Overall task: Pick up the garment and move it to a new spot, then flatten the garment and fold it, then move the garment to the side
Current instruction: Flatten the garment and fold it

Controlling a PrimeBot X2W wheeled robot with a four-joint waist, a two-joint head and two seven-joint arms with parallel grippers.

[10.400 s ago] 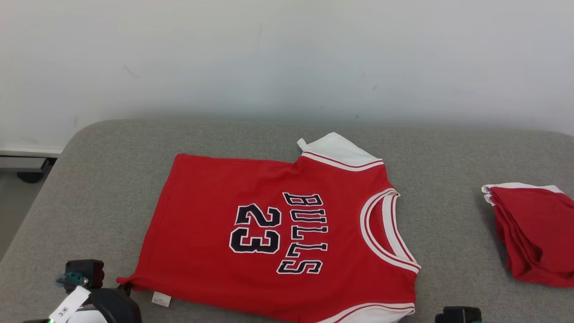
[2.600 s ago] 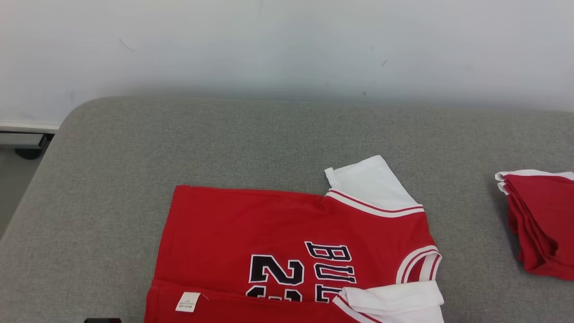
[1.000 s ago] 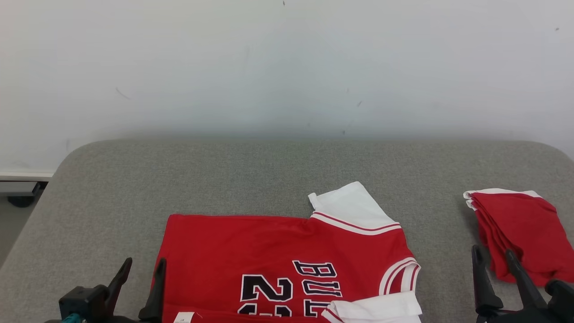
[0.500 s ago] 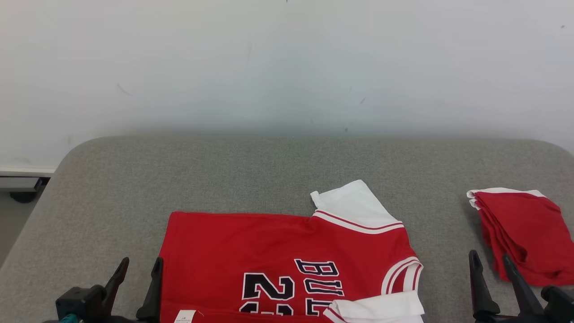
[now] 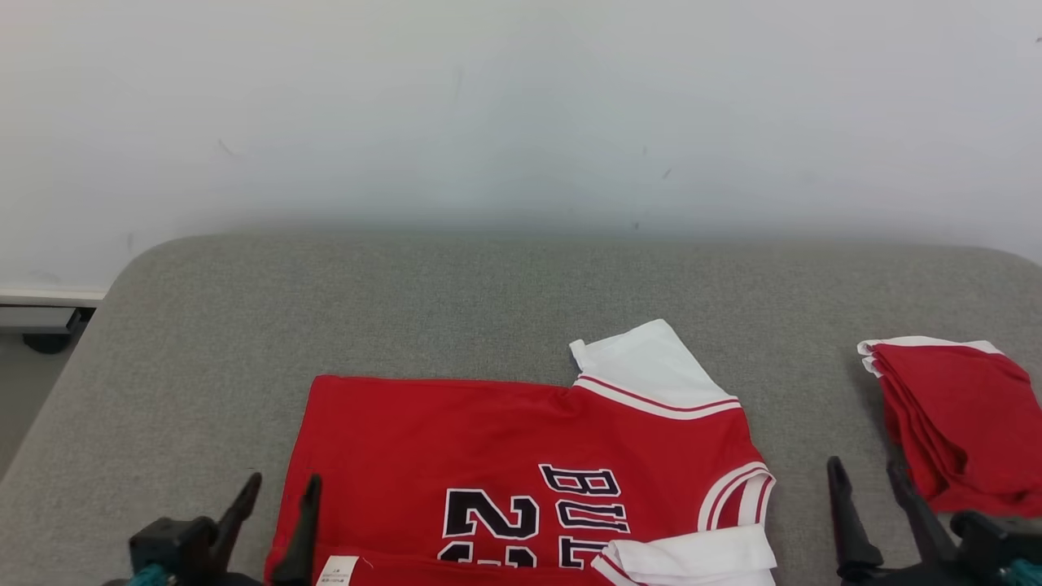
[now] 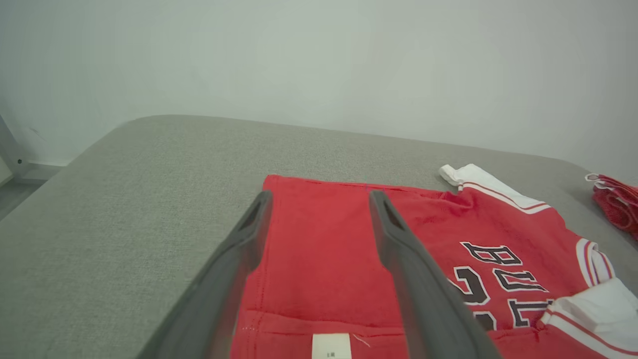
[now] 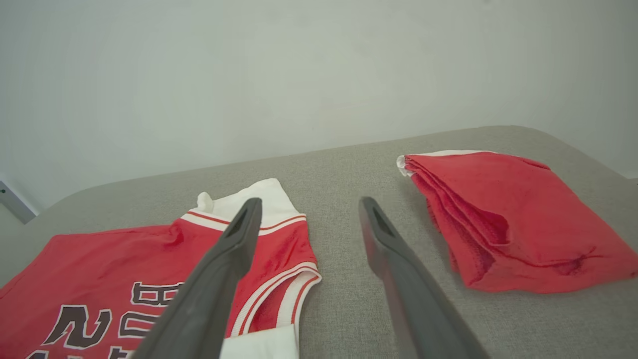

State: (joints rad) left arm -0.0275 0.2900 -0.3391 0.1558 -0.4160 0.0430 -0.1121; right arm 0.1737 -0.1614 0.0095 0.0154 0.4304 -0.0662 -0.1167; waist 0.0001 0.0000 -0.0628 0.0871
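The jersey [image 5: 488,439] lies flat at the near middle of the tabletop [image 5: 326,301], its near edge folded over with the label [image 5: 336,570] showing. The left claw [image 5: 282,488] is released and empty by the jersey's left hem. The right claw [image 5: 864,480] is released and empty between the jersey and a folded red stack [image 5: 961,423].

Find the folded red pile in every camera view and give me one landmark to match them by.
Head view: folded red pile at the right edge, below mid-height.
Left wrist view: folded red pile, a sliver at the far right edge.
Right wrist view: folded red pile, large, right of centre.
Shared landmark: the jersey's white sleeve, left of the pile in all three.
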